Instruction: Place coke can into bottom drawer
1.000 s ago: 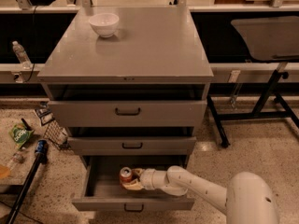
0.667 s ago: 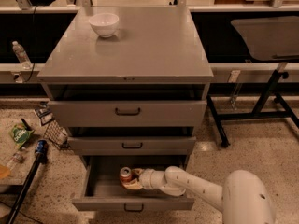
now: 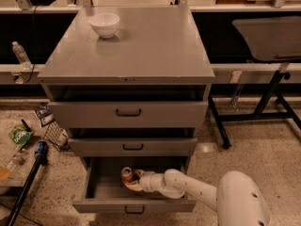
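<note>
- Grey steel drawer, the lowest of three, stood pulled out. The gripper reached into it from the right on a white arm, low inside the cavity.
- The red can stood upright and touching the gripper's tip, just to its left and slightly behind, silver top up. It was inside the drawer; whether its base rested on the floor could not be told.
- Whether the gripper pinched the can or stood spread beside it could not be told from this view.
- The step in hand looked to be the set-down and release. Done well, it called for the can's base flat on the drawer floor before any let-go, and an opening only wide enough to free it. The withdrawal would then go straight back to the right along the arm's line, so nothing brushed the can and tipped it.
- The middle drawer sat higher up and behind the gripper, with open space straight above it.
- A white bowl sat on the cabinet top, far above and behind the gripper, out of play.
</note>
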### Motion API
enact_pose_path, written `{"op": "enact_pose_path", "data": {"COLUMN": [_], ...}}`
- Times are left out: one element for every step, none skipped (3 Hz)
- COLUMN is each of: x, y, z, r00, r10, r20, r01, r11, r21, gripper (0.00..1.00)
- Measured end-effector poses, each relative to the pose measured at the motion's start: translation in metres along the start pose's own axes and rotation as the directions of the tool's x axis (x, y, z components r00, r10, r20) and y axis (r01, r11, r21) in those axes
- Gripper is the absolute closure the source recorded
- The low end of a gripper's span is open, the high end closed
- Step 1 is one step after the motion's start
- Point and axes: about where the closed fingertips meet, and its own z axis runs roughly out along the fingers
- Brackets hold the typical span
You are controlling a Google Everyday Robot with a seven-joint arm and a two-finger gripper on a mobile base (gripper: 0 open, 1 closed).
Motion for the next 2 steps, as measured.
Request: {"op": "enact_pose_path", "data": {"x": [0.004,0.002], "y": [0.006,0.014], "z": [-0.011,-0.037], "r00": [0.998,0.992], "r10": [0.063,0.127], "r20": [0.007,0.023], "r01": [-0.064,-0.128], "r11": [0.9979,0.9915], "r21": [0.010,0.022], "gripper": [0.00,0.07]}}
